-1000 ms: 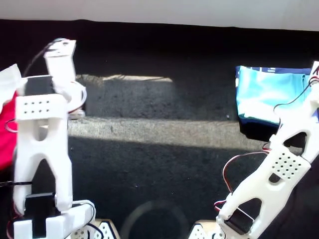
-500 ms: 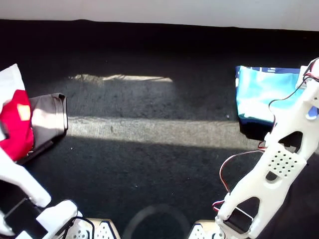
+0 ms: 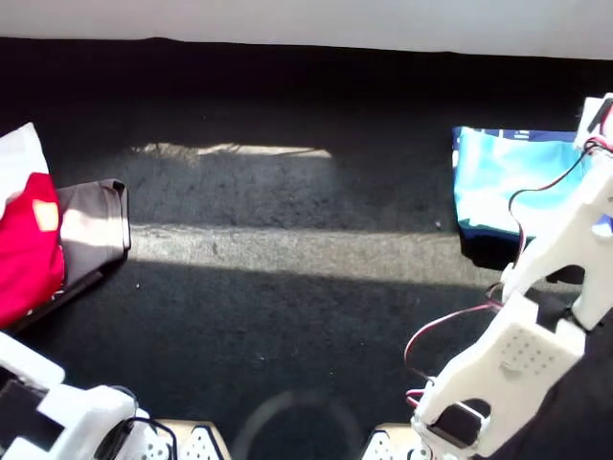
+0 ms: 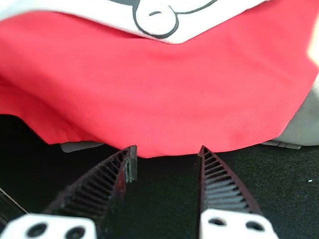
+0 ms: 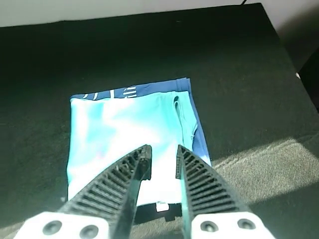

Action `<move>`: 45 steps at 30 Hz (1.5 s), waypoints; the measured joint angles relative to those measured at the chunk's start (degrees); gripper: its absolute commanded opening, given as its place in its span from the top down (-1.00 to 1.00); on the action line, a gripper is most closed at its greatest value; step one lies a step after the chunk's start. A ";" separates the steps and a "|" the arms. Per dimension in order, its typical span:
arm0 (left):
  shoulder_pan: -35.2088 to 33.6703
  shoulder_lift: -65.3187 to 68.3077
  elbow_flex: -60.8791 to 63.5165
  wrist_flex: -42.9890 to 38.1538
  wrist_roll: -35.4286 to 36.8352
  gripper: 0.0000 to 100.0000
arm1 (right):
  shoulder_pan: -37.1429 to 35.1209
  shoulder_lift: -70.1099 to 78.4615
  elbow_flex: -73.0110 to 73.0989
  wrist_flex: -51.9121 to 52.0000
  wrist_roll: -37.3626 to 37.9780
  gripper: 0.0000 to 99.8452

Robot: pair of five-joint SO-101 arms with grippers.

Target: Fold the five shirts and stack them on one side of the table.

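Note:
A crumpled red shirt (image 3: pixel 29 244) lies at the table's left edge, with a white printed shirt (image 3: pixel 17 158) behind it and a dark grey shirt (image 3: pixel 91 230) beside it. My left gripper (image 4: pixel 167 157) is open and empty, just short of the hem of the red shirt (image 4: pixel 164 84); the white shirt (image 4: pixel 149 12) lies beyond it. At the right, a folded light blue shirt (image 3: pixel 508 177) rests on a folded dark blue one (image 5: pixel 197 124). My right gripper (image 5: pixel 162 154) hovers above the light blue shirt (image 5: pixel 124 134), its jaws a little apart with nothing between them.
The black carpeted table (image 3: pixel 287 316) stretches between the two piles, crossed by a sunlit band (image 3: pixel 306 254). The right arm (image 3: pixel 527 335) leans over the table's right side; the left arm's base (image 3: pixel 67 422) sits at the front left corner.
The left arm swung down from upright over the table's left side to the front left corner, uncovering the red and grey shirts. The right arm rose a little.

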 measured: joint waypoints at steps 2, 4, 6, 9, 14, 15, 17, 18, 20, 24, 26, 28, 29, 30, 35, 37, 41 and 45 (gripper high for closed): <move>-1.14 2.90 -0.09 -0.26 0.00 0.59 | -1.41 -6.42 8.44 0.00 0.00 0.82; -1.76 5.45 -0.35 -0.26 0.00 0.59 | -2.90 -12.66 16.70 0.00 0.00 0.82; -2.37 7.91 -1.67 -0.53 0.00 0.59 | -4.40 -18.81 24.53 0.00 0.00 0.82; -2.64 11.60 -3.60 -1.93 0.00 0.60 | -6.77 -27.25 34.90 0.00 0.00 0.82; -2.55 15.74 -5.63 -4.22 0.00 0.64 | -10.99 -39.74 47.38 0.00 0.00 0.82; -2.46 16.18 -5.63 -4.57 0.00 0.71 | -11.78 -42.11 49.76 0.00 0.00 0.82; -2.37 16.62 -5.71 -4.84 0.00 0.99 | -13.10 -46.68 53.89 0.00 0.00 0.82; -2.20 16.62 -5.71 -4.84 0.00 0.98 | -13.80 -48.70 56.18 0.00 0.00 0.82; -1.32 16.62 -5.71 -4.84 0.00 0.99 | -14.68 -52.48 60.57 0.00 0.00 0.82; 1.58 16.62 -5.71 -4.66 0.00 0.98 | -15.21 -58.81 69.71 0.00 0.00 0.82; 3.43 16.62 -6.51 -2.90 0.00 0.98 | -15.21 -61.45 74.73 0.00 0.00 0.82; 6.07 15.91 -7.56 0.26 0.00 0.98 | -15.21 -64.00 80.00 0.00 0.00 0.82; 7.74 14.95 -8.18 2.29 0.00 0.98 | -15.21 -65.14 82.20 0.00 0.00 0.82; 9.58 13.63 -8.88 4.04 0.00 0.98 | -15.21 -66.37 84.48 0.00 0.00 0.82; 21.19 4.84 -12.40 14.77 0.79 0.98 | -15.21 -71.91 92.92 -1.67 0.00 0.82; 26.64 0.35 -13.89 19.08 2.46 0.98 | -15.21 -73.58 96.18 -3.08 0.00 0.82; 40.18 -8.97 -15.91 24.53 5.89 0.98 | -15.30 -76.66 102.07 -4.57 0.00 0.82; 56.09 -17.93 -16.09 25.58 9.49 0.98 | -15.30 -79.12 107.43 -5.63 0.00 0.82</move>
